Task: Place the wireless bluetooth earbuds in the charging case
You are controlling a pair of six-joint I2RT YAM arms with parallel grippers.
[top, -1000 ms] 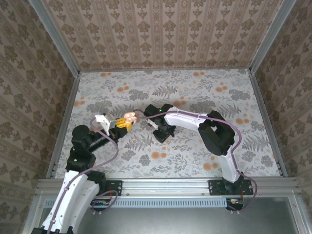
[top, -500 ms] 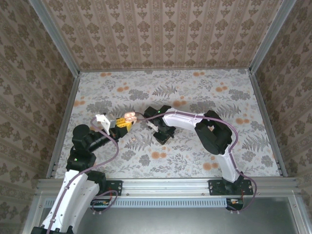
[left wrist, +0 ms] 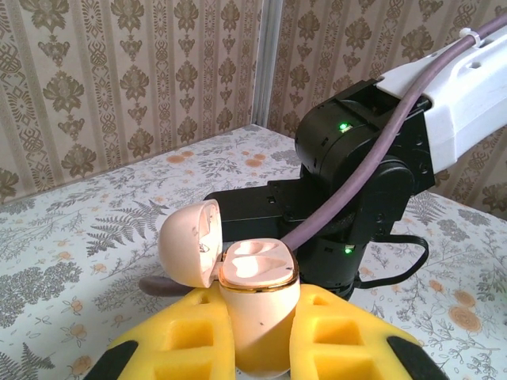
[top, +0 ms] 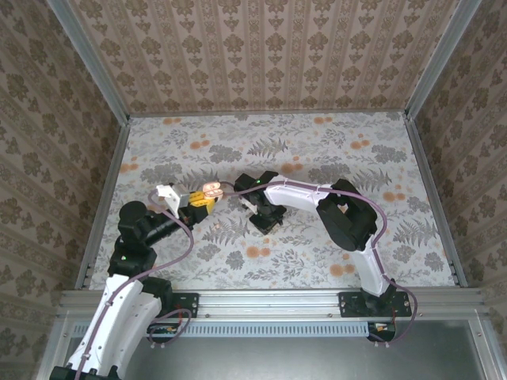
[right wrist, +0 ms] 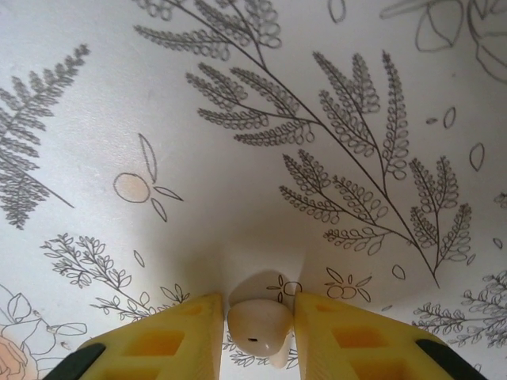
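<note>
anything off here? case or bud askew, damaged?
Nothing stands out. The left claw holds the charging case squarely, lid hinged open. The earbud lies on the table, flanked by the right claw.

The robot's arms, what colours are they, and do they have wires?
Both arms have white shells with black joints. The right arm and left arm each carry a purple cable looping along them. Small green lights glow on the black parts. The fingers are yellow with square hollows.
</note>
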